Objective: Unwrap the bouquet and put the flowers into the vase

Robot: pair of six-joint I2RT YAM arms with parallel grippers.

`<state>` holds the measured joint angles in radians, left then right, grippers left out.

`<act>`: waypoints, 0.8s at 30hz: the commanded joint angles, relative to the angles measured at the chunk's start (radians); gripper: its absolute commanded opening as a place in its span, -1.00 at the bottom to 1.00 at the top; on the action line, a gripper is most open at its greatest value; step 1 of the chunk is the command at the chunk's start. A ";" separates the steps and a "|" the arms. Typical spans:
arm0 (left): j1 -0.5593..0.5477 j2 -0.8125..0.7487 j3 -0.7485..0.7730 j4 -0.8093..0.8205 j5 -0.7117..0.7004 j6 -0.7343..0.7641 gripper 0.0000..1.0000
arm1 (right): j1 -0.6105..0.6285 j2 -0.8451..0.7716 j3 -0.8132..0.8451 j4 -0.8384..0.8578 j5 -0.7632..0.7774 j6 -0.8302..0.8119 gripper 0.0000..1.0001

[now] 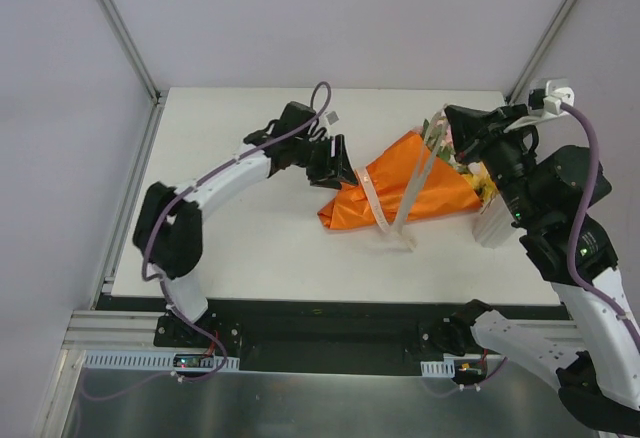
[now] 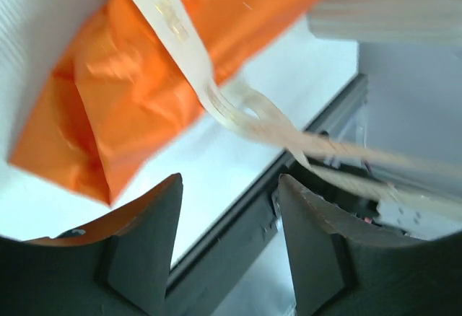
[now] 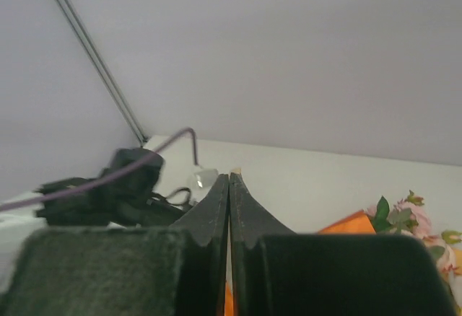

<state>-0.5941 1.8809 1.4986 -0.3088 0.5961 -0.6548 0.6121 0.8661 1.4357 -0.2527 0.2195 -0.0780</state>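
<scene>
Bouquet [image 1: 420, 183] lying right of centre on the worktop [image 1: 250, 238], ribbon loosened, unwrapping in hand.
My left jaws stand apart and empty just beside the orange paper's [image 2: 137, 92] pointed left end. My right jaws are pressed shut at the far right, seemingly pinching the lifted cream ribbon [image 1: 375, 203]. The flowers [image 3: 404, 218] sit inside the wrap, heads rightward. The white vase [image 1: 492, 223] stands just right, its inside hidden. Next, I judge, the ribbon must pull clear.
</scene>
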 commanded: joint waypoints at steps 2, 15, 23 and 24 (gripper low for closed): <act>-0.001 -0.383 -0.228 0.017 -0.002 0.089 0.33 | -0.003 -0.022 -0.037 -0.045 -0.020 -0.017 -0.99; -0.608 -0.548 -0.351 0.360 -0.671 0.731 0.76 | -0.003 -0.018 -0.064 -0.040 -0.299 0.099 -0.99; -0.690 -0.332 -0.229 0.577 -1.079 0.656 0.76 | -0.002 -0.145 -0.138 -0.043 -0.229 0.221 -0.99; -0.690 -0.307 -0.218 0.585 -1.113 0.624 0.77 | -0.003 -0.153 -0.139 -0.051 -0.227 0.225 -0.99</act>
<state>-1.2587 1.5433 1.1961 0.0971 -0.2508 -0.0128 0.6121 0.7689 1.2938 -0.3328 -0.0380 0.0681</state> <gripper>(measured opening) 0.877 0.007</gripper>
